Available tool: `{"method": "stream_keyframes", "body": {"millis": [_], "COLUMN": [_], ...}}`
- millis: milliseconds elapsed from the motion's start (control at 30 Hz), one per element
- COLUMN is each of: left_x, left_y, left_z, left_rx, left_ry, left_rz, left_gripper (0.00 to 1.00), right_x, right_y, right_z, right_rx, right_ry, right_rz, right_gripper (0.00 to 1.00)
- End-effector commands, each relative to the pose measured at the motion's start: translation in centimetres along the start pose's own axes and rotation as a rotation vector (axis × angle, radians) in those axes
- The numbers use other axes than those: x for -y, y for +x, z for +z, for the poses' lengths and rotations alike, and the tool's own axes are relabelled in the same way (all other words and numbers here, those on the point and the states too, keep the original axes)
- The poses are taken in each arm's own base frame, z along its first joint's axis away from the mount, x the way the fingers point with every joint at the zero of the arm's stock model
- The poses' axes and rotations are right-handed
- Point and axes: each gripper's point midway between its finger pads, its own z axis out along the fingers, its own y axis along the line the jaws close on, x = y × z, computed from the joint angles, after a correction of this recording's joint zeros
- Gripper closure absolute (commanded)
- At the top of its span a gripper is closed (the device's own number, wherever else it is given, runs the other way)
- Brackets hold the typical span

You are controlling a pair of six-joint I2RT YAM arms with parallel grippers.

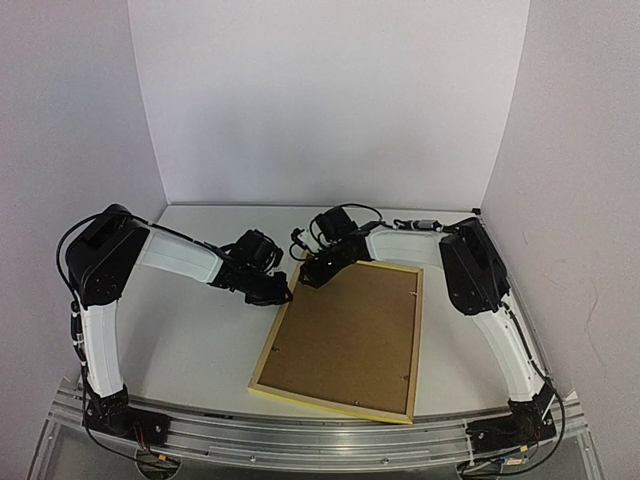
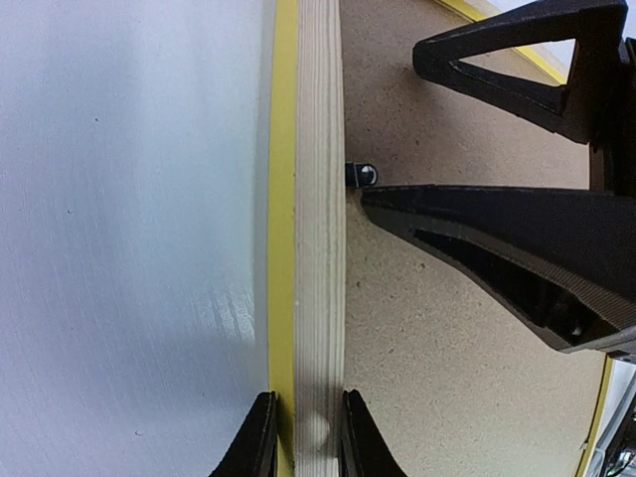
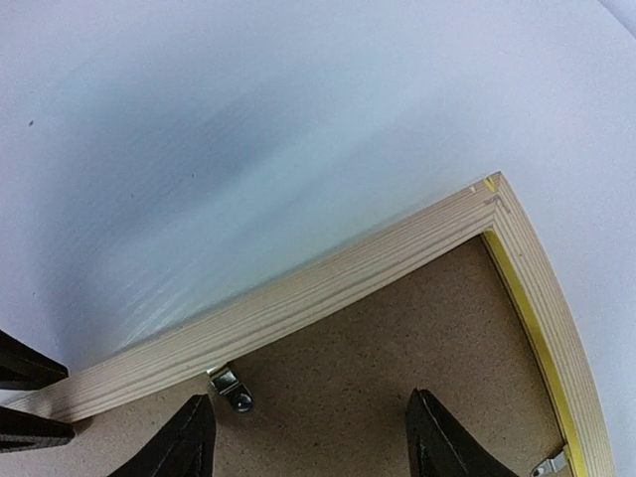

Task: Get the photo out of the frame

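Note:
The frame (image 1: 274,328) lies face down on the white table, pale wood rails up and a yellow edge showing. A brown backing sheet (image 1: 345,340) fills it, so the photo is hidden. My left gripper (image 1: 280,290) is shut on the frame's left rail (image 2: 318,199) near the far left corner, one finger on each side (image 2: 308,437). My right gripper (image 1: 312,272) hovers open over the backing sheet (image 3: 397,368) just inside the far rail (image 3: 328,288). Nothing sits between its fingers (image 3: 310,437). A small metal tab (image 3: 231,388) lies beside its left finger.
A second metal tab (image 3: 552,462) sits on the right rail, and other small ones (image 1: 412,297) dot the frame's inner edge. White walls close the table at the back and sides. The right gripper's black fingers (image 2: 517,248) cross the left wrist view.

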Motion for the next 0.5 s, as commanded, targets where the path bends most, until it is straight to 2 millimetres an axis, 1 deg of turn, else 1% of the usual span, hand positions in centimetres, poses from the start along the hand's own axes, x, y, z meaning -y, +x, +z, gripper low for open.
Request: {"method": "stream_keyframes", "body": {"millis": [0,333,467], "left_x": [-2.3,-1.2,-1.0], "left_y": [8.0,8.4,8.6], "left_z": [0.5,0.2,0.4], "left_rx": [-0.271,-0.282,-0.292], "left_ry": [-0.060,0.000,0.009], "left_rz": [-0.047,-0.045,-0.039], "left_gripper": [1.00,1.00,1.00], "right_x": [-0.6,-0.8,0.0], "right_y": [1.4,1.6,1.8], "right_z": [1.7,2.9,3.4], "right_rx": [-0.034,-0.038,-0.045], "right_ry": [-0.024,-0.020,0.022], "right_rz": [-0.036,-0.077,-0.088], "right_gripper": [0.38,0.43,0.47]}}
